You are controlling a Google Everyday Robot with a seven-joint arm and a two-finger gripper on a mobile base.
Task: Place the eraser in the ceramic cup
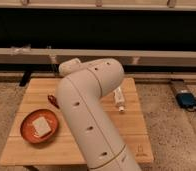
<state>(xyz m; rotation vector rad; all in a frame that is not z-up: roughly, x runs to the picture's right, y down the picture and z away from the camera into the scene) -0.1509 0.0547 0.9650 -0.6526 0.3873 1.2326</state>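
- Jaws hidden behind my own arm; cannot tell if apart, together or clamped on anything.
- My gripper sits out of sight behind the arm, somewhere over the middle of the light wooden table [133, 131].
- Small black rectangular eraser and small round white ceramic cup: neither shows; my arm covers the table's middle.
- Left front: wide shallow orange-red dish [26, 131] just inside the table's left edge, pale square slab [41, 125] lying in it.
- Right rear: small white tube-shaped bottle [119, 98] lying down, just beside my arm, short of the right edge.
- Open wood along the right front and the left rear.
- Blue object [187, 100] on the speckled floor, well apart from the table's right side.
- My thick white perforated arm [86, 117] rises from the lower frame, slants up and left to a rounded elbow near the far edge, a short link turned right.
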